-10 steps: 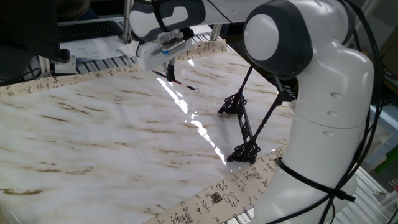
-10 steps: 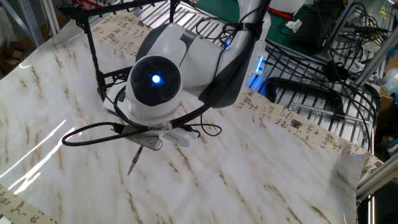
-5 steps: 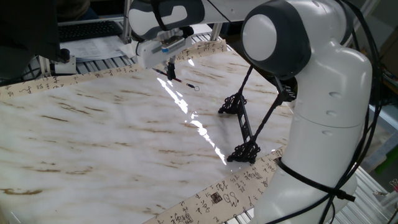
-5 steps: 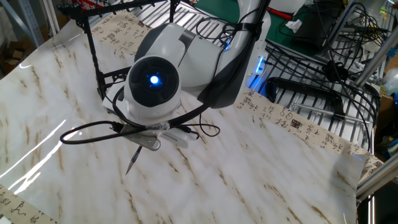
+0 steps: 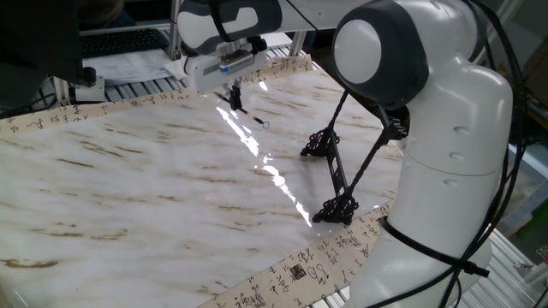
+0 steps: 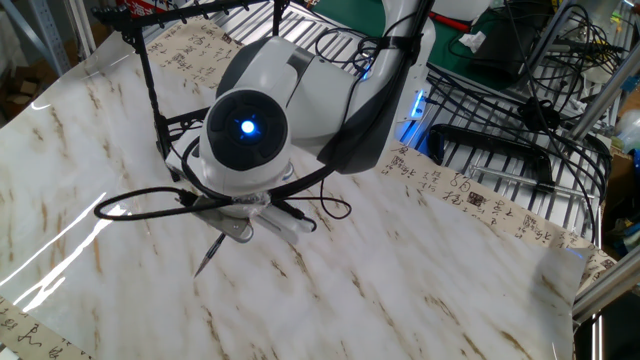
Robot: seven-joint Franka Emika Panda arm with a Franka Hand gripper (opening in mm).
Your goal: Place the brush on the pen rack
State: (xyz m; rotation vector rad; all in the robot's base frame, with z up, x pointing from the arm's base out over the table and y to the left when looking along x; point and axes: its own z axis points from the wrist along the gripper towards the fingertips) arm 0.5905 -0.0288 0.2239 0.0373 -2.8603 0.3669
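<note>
The brush (image 5: 253, 118) is a thin dark stick with a small loop at its right end, slanting well above the marble at the far side of the table. My gripper (image 5: 234, 97) points down, shut on the brush near its middle. From the other side the brush (image 6: 209, 256) pokes out down-left below the wrist, tip clear of the marble, while the arm hides most of the gripper (image 6: 243, 226). The black pen rack (image 5: 330, 172) stands apart to the right on two scrolled feet. It shows as thin rods (image 6: 150, 75) at the upper left in the other fixed view.
The arm's big white base (image 5: 445, 171) fills the right side, next to the rack. A strip of calligraphy paper (image 5: 291, 278) edges the marble table (image 5: 145, 197). A keyboard (image 5: 128, 38) lies beyond the far edge. Loose cables and wire shelving (image 6: 520, 140) sit off the table.
The gripper has shifted slightly with the brush in it. The brush's looped end has swung a little left, and its tip has drifted left in the other fixed view. The rack is unmoved.
</note>
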